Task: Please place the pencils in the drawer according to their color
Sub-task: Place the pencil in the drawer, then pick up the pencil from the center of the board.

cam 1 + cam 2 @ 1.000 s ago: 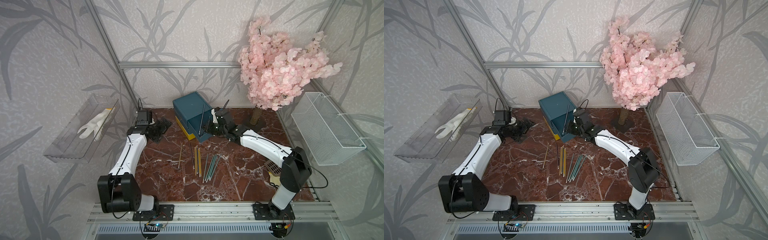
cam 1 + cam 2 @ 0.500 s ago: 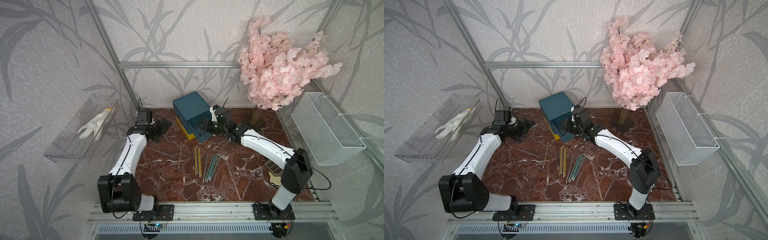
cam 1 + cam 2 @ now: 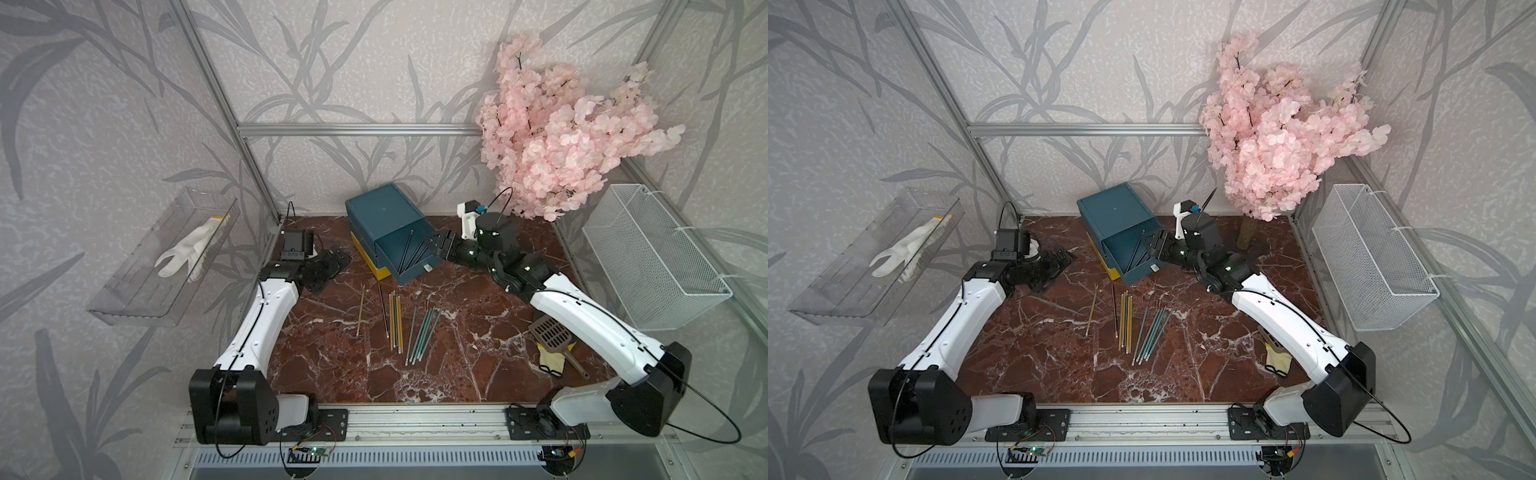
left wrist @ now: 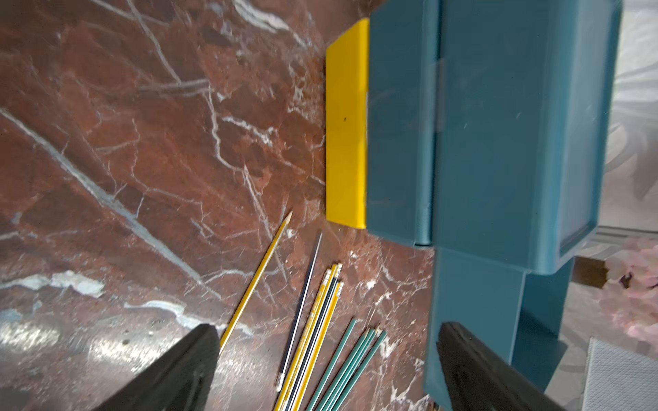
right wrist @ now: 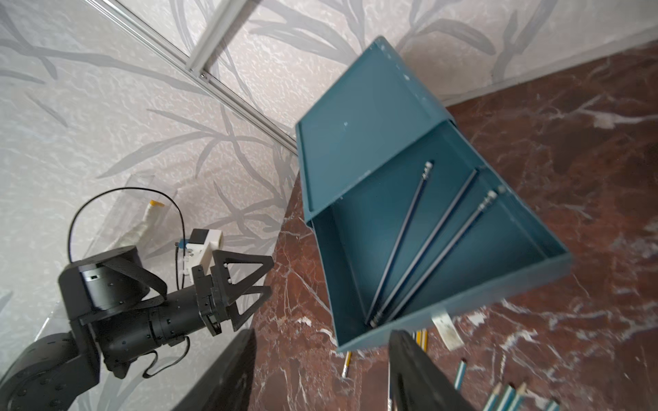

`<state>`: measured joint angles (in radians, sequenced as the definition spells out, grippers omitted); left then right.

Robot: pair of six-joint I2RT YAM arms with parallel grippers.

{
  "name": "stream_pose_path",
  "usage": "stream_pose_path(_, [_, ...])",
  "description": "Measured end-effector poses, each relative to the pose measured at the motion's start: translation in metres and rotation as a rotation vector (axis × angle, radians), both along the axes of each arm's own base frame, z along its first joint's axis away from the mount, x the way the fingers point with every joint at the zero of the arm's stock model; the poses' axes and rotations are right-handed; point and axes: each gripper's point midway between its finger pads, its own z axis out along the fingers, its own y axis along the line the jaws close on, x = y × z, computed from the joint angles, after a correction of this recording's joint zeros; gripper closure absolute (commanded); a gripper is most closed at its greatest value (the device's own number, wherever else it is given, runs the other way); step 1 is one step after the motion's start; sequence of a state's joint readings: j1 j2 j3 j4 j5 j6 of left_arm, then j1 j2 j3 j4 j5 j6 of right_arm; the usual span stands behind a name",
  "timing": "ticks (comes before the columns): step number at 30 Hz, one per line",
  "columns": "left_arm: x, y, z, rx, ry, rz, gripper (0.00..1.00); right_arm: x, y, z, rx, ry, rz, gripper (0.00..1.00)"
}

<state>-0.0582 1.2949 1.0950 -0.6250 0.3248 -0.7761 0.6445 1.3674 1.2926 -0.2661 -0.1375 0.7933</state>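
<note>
Right wrist view: right tool [image 5: 322, 341] hangs parted and empty by the open teal drawer [image 5: 480, 295], where three dark pencils [image 5: 428, 242] lie colour-sorted; left tool [image 5: 267, 275] moves wide open, empty.

Can't see most of the scoop [image 3: 1269, 340], tucked behind the right arm [image 3: 1283, 320]. Can't see some ends of pencils [image 4: 313, 331], cut off by the edge.

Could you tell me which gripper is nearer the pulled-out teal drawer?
Right. The right gripper is just beside the drawer; the left gripper lies farther off, on its opposite side.
</note>
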Motion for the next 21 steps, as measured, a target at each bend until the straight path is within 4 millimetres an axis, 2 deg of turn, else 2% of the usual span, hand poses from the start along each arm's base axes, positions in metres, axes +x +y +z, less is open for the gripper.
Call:
stream_pose_path(6, [-0.043, -0.035, -0.052, 0.092, 0.119, -0.108, 0.00, -0.037, -0.022, -0.080, -0.114, 0.138, 0.012, 0.37])
stream_pose_path(8, [-0.059, -0.045, -0.071, 0.126, 0.165, -0.139, 0.00, -0.050, -0.029, -0.098, -0.148, 0.171, 0.019, 0.37])
stream_pose_path(12, [-0.088, -0.059, -0.102, 0.194, 0.233, -0.184, 0.00, -0.070, -0.035, -0.121, -0.185, 0.206, 0.041, 0.37])
stream_pose_path(14, [-0.096, -0.064, -0.111, 0.224, 0.255, -0.203, 0.00, -0.078, -0.038, -0.132, -0.198, 0.224, 0.048, 0.37])
stream_pose_path(18, [-0.099, -0.075, -0.128, 0.283, 0.281, -0.229, 0.08, -0.089, -0.044, -0.152, -0.219, 0.261, 0.056, 0.36])
stream_pose_path(21, [-0.097, -0.078, -0.139, 0.327, 0.310, -0.234, 0.16, -0.093, -0.046, -0.157, -0.223, 0.269, 0.058, 0.36])
